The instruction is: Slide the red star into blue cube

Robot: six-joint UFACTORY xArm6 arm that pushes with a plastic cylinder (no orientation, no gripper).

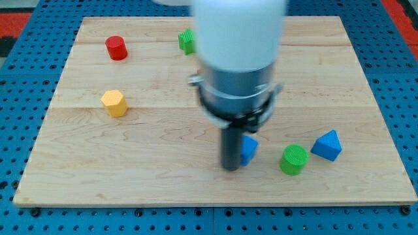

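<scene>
My tip [231,168] rests on the board at the lower middle, touching the left side of a small blue block [249,149], whose shape is partly hidden by the rod. A second blue block [327,145], wedge-like, lies farther to the view's right. The only red block [116,47] in sight looks round and sits at the top left, far from my tip. No red star shape can be made out. The arm's wide body [240,59] hides the middle of the board.
A green cylinder [294,160] stands between the two blue blocks. A yellow hexagonal block [114,103] is at the left. A green block [187,40] peeks out at the top, half hidden by the arm. The wooden board [366,78] sits on a blue pegboard.
</scene>
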